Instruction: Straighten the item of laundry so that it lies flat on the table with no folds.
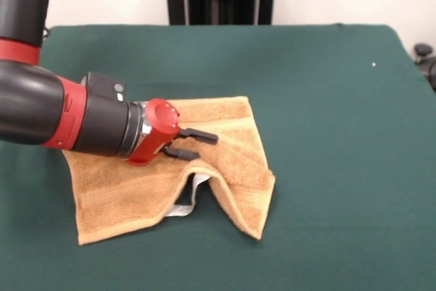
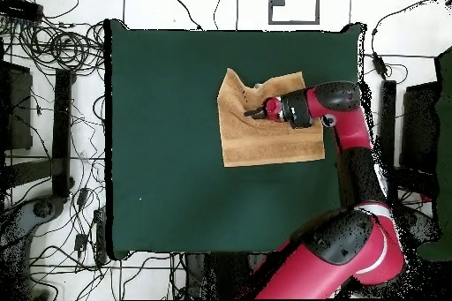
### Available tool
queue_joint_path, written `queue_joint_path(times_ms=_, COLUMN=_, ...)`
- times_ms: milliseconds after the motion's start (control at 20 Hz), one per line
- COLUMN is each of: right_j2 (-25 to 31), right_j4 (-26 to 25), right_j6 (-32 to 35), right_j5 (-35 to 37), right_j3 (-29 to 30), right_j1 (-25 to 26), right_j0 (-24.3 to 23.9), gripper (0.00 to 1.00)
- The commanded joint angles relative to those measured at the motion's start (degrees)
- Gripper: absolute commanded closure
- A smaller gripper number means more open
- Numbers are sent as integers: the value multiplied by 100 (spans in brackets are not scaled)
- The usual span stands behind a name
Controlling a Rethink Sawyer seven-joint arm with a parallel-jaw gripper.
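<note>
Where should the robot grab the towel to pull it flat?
Probably the pushed-up edge of the towel, nearest the camera in the front view. It arches up, with a white tag peeking out beneath. Come from above, pinch it, pull outward. The gripper looks open.

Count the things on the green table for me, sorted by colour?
Orange-tan: 1, the towel
White: 1, the small tag peeking from under the towel's fold
Red and black: 1, the robot's tool over the towel
Total: 3
</note>
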Motion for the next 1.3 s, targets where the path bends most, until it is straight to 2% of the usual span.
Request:
queue_joint_path(times_ms=50, right_j2=-486, right_j4=-39, right_j6=1782, right_j5=11, right_j3=1327, right_j1=656, right_j0=499, gripper=0)
queue_joint_path(times_ms=700, right_j2=-710, right_j4=221, right_j6=1508, right_j5=21, right_j3=1097, right_j1=767, right_j0=686, gripper=0)
queue_joint_path(times_ms=900, right_j2=-802, right_j4=116, right_j6=1275, right_j5=-498, right_j3=1133, right_j1=639, right_j0=739, gripper=0)
queue_joint_path(times_ms=1100, right_j2=-977, right_j4=-290, right_j6=868, right_j5=-1925, right_j3=1213, right_j1=372, right_j0=837, gripper=0)
queue_joint_path(times_ms=1300, right_j2=-1118, right_j4=-863, right_j6=693, right_j5=-3883, right_j3=1450, right_j1=53, right_j0=878, gripper=0)
